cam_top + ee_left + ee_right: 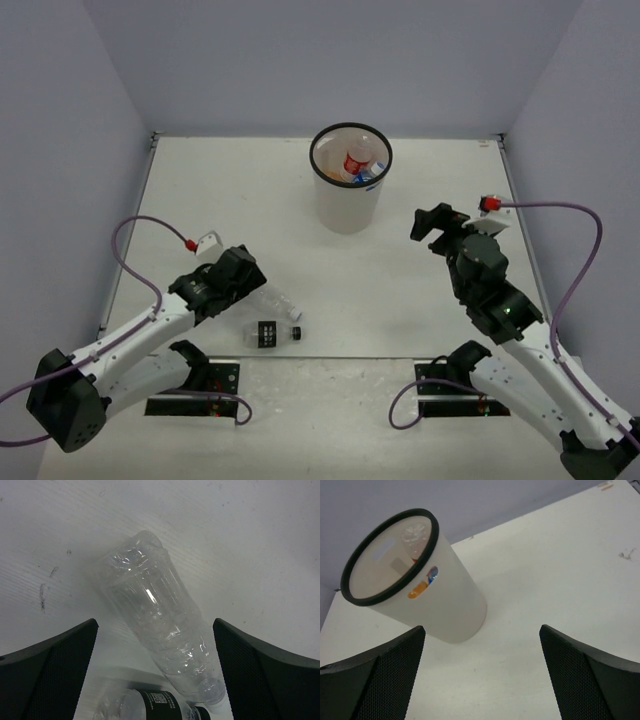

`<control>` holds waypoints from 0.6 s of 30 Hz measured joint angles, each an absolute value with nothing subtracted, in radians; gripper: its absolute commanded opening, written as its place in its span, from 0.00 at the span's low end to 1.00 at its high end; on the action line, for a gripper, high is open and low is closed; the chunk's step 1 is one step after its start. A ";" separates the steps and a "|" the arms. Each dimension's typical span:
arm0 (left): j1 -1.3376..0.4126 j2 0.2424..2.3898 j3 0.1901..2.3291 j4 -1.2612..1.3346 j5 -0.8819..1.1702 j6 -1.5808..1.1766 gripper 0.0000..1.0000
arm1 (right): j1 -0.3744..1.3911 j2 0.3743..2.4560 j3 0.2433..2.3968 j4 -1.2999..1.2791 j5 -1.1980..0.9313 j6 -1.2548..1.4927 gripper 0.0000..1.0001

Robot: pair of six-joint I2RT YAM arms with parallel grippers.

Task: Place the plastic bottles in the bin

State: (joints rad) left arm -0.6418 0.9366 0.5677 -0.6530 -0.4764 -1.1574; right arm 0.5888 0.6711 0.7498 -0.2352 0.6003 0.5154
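A long plain clear bottle [160,620] lies on the table between the wide-apart fingers of my left gripper [155,672], which is open and touches nothing. Beside its neck lies a black-labelled bottle [155,705] with a black cap. From above, the left gripper [255,290] hovers over the clear bottle [280,303], with the black-labelled bottle [268,333] just in front. The white bin [348,212] stands upright at the back centre and holds a red-labelled bottle [357,163] and a blue-labelled one [373,172]. My right gripper [435,222] is open and empty, right of the bin [445,612].
Grey walls enclose the table on three sides. Both arms' bases and their cables sit at the near edge. An orange and blue shape [422,586] shows through the bin's translucent wall.
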 measured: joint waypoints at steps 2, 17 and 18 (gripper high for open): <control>-0.642 0.957 0.555 -0.633 -0.475 -1.178 1.00 | 0.589 0.630 0.715 -0.281 0.614 0.551 0.99; -0.642 1.199 0.538 -0.494 -0.489 -1.292 0.45 | 0.589 0.574 0.643 -0.397 0.639 0.607 0.99; -0.642 1.209 0.544 -0.487 -0.491 -1.295 0.42 | 0.589 0.574 0.642 -0.398 0.639 0.606 0.99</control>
State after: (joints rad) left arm -0.6418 1.2087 0.5438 -0.4871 -0.4911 -1.2950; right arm 0.5888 0.5735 0.6423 -0.3977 0.6391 0.6058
